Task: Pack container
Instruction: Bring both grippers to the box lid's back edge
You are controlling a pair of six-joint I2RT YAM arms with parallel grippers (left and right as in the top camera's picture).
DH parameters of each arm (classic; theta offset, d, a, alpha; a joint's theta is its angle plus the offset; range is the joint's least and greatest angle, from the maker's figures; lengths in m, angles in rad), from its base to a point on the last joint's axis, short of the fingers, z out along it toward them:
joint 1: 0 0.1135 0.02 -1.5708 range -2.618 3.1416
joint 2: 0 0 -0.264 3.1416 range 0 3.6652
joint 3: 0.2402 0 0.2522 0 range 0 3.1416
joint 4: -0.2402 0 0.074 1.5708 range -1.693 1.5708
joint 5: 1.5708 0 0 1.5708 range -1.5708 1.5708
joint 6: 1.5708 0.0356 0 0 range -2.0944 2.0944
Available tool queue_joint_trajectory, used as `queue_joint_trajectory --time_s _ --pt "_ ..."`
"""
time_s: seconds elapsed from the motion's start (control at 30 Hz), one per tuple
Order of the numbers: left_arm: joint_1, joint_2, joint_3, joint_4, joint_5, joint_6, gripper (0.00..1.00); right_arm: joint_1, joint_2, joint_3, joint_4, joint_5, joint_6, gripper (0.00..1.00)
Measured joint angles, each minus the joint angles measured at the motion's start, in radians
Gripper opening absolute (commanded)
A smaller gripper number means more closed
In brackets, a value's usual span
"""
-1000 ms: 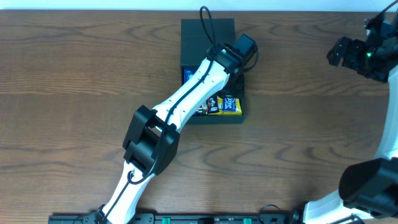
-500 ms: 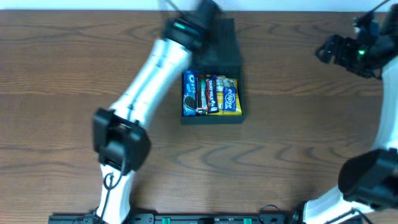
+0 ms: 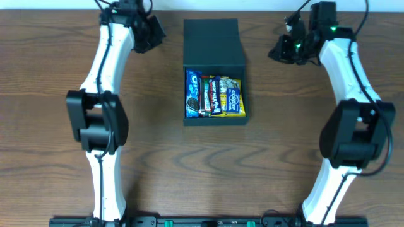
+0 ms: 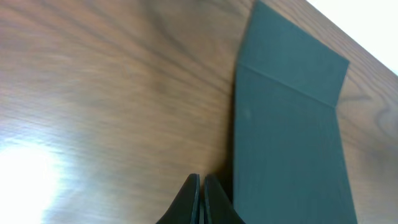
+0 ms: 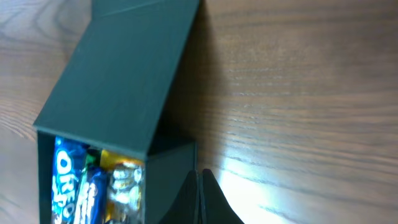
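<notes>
The container [image 3: 213, 41] is a dark green-black box at the table's middle back. Its flap lid [image 5: 118, 81] leans back open behind the box. Several snack packets [image 3: 214, 96] lie side by side in its open front part, among them a blue cookie pack [image 5: 62, 180]. My left gripper [image 3: 153, 33] is shut and empty over the table, just left of the lid [image 4: 292, 118]. My right gripper [image 3: 279, 50] is shut and empty to the right of the box. In its wrist view the fingertips [image 5: 199, 177] stand close beside the box's side wall [image 5: 171, 180].
The dark wooden table [image 3: 57, 75] spreads out on all sides of the box. Both white arms rise from the front edge and arch along the left [image 3: 101, 120] and right [image 3: 353, 126] sides. The table's back edge runs just behind the lid.
My left arm swung off the box to the back left. My right arm came in from the far right edge toward the box. Both grippers closed.
</notes>
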State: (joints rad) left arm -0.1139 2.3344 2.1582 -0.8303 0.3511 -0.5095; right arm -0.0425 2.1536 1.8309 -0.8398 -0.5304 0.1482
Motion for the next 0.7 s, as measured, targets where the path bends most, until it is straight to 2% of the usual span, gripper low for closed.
queue_joint_trajectory --time_s 0.17,0.3,0.43,0.7 --pt "-0.011 0.122 0.0 0.07 0.087 -0.073 0.05 0.002 0.113 0.015 0.039 -0.05 0.095 0.01" --pt "-0.011 0.209 0.0 0.071 0.176 -0.123 0.05 0.022 0.243 0.134 -0.017 -0.084 0.142 0.01" --pt "-0.011 0.226 0.0 0.056 0.234 -0.136 0.05 0.054 0.319 0.232 -0.079 -0.1 0.16 0.01" --pt "-0.026 0.227 0.0 0.057 0.252 -0.143 0.05 0.081 0.349 0.246 -0.071 -0.141 0.163 0.01"
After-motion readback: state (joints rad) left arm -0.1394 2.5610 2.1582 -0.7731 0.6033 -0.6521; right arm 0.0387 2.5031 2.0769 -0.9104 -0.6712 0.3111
